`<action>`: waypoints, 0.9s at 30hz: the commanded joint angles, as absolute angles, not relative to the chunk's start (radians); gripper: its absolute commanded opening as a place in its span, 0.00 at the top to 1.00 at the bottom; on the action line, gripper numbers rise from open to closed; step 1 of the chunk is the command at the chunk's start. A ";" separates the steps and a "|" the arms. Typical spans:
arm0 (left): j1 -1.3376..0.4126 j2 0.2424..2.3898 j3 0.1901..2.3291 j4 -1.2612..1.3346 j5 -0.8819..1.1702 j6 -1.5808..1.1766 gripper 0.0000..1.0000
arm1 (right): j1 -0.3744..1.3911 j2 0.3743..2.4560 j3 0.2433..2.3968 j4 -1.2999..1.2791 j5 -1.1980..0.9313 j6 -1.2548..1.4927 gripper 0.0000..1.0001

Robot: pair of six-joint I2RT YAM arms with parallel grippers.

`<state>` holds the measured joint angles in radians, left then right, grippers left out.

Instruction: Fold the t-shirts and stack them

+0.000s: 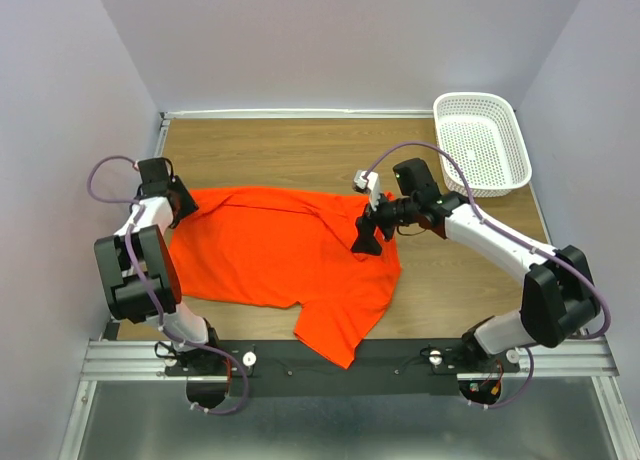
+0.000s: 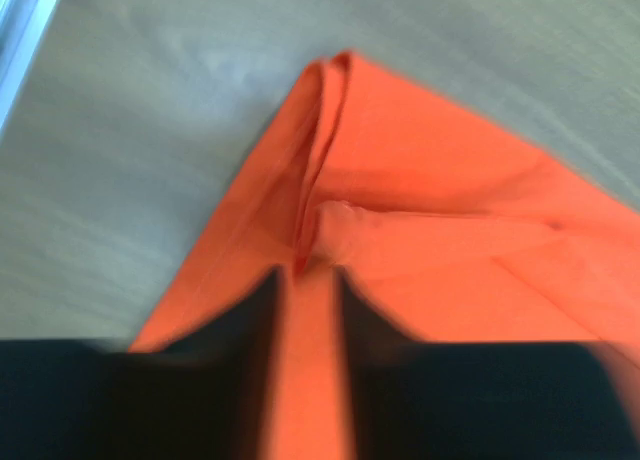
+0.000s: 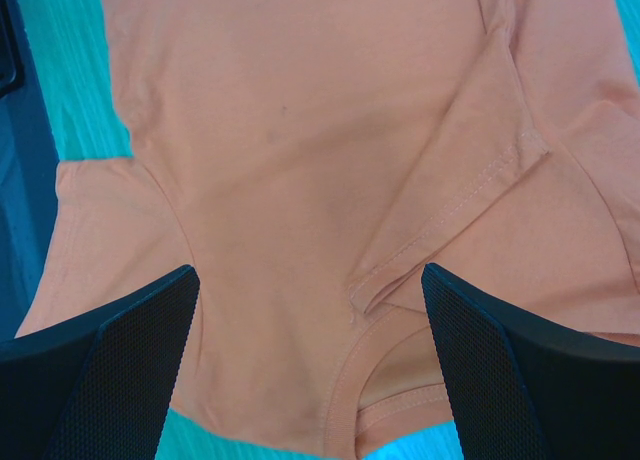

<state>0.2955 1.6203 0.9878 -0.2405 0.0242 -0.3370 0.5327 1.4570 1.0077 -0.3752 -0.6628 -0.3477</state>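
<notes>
The bright orange t-shirt lies spread across the wooden table, with one corner reaching down over the near rail. My left gripper is low at the shirt's far left corner. In the left wrist view, which is blurred, its jaws stand a narrow gap apart over the cloth, with a bunched ridge of the t-shirt just beyond the tips. My right gripper hovers above the shirt's right part. It is wide open over the t-shirt, with the ribbed neckline and a folded hem between its fingers, holding nothing.
A white perforated basket stands at the back right corner. Bare wood of the table shows behind the shirt and to its right. Purple-grey walls close in three sides, and the metal rail runs along the near edge.
</notes>
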 commanded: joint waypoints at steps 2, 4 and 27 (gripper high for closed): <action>0.313 1.540 0.919 -0.253 -0.096 -0.379 0.19 | 0.529 1.465 1.000 -0.376 -0.658 -0.344 0.00; 0.318 1.490 0.942 -0.252 -0.107 -0.383 0.18 | 0.529 1.462 0.997 -0.377 -0.658 -0.341 0.00; 0.310 1.721 1.071 -0.204 0.103 -0.301 0.54 | 0.528 1.479 1.002 -0.377 -0.664 -0.331 0.00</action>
<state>0.3107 1.6939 1.0218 -0.2005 0.1089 -0.3172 0.5327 1.4700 1.0077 -0.3752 -0.6628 -0.3405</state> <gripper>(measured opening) 0.473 0.994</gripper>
